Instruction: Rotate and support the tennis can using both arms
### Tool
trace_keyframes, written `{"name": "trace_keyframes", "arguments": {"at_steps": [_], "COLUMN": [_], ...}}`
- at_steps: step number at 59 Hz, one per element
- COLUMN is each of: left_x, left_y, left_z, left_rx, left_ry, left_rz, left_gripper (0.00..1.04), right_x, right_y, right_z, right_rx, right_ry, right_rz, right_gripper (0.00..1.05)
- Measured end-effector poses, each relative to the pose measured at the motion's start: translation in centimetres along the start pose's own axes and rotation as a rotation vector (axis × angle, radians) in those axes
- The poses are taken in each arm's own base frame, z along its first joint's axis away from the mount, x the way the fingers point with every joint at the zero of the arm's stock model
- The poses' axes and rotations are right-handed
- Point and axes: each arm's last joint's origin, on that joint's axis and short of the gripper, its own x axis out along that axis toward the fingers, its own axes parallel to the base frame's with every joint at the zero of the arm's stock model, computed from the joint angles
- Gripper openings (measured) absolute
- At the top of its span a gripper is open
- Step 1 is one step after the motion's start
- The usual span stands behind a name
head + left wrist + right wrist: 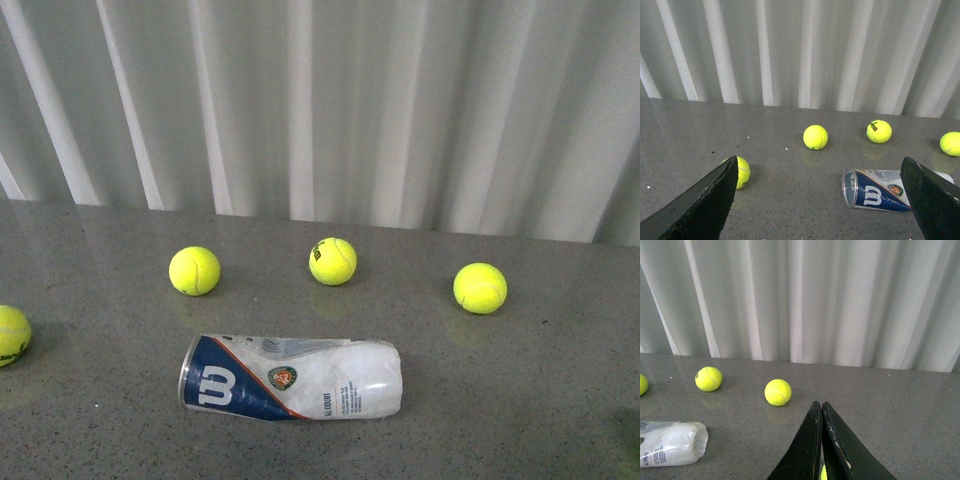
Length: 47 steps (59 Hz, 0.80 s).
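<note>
Front view is giving you the tennis can (290, 378) lying on its side on the grey table (540, 400). Its silver-rimmed mouth is pointing to the robot's left. The navy label with the white "W" is wrapping that end, the round logo is sitting mid-body, and the clear, dented plastic is running on to the closed end. Three tennis balls (332, 261) are resting beyond the can, and a fourth (10, 334) is lying well off past its mouth.

Left wrist view is showing you what the front camera is not: the left gripper (818, 162) is spread wide and holding nothing. One finger (932, 200) is covering the can's (875, 192) clear end, while the other is standing well apart from the mouth. You are also looking into the open mouth here.

Right wrist view is showing you the right gripper (819, 404) with its fingers pressed together at the tips, well apart from the can. Only the can's crumpled clear end (672, 442) is appearing here. A yellow-green sliver is showing low between the fingers; you cannot tell what it is.
</note>
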Motion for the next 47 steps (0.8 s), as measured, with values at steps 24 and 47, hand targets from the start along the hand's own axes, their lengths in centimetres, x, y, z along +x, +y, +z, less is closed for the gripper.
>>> {"name": "trace_keyframes", "arguments": {"at_steps": [24, 47], "left_x": [0.0, 0.0], "left_y": [0.0, 0.0], "left_z": [0.0, 0.0], "left_rx": [0.0, 0.0], "left_ry": [0.0, 0.0], "left_rz": [0.0, 0.0], "left_gripper": [0.98, 0.98], "right_x": [-1.5, -1.5], "right_y": [0.0, 0.0], "right_z": [-0.3, -0.3], "right_rx": [0.0, 0.0], "right_ry": [0.007, 0.007], "right_rz": [0.0, 0.0], "right_gripper": [0.03, 0.35]}}
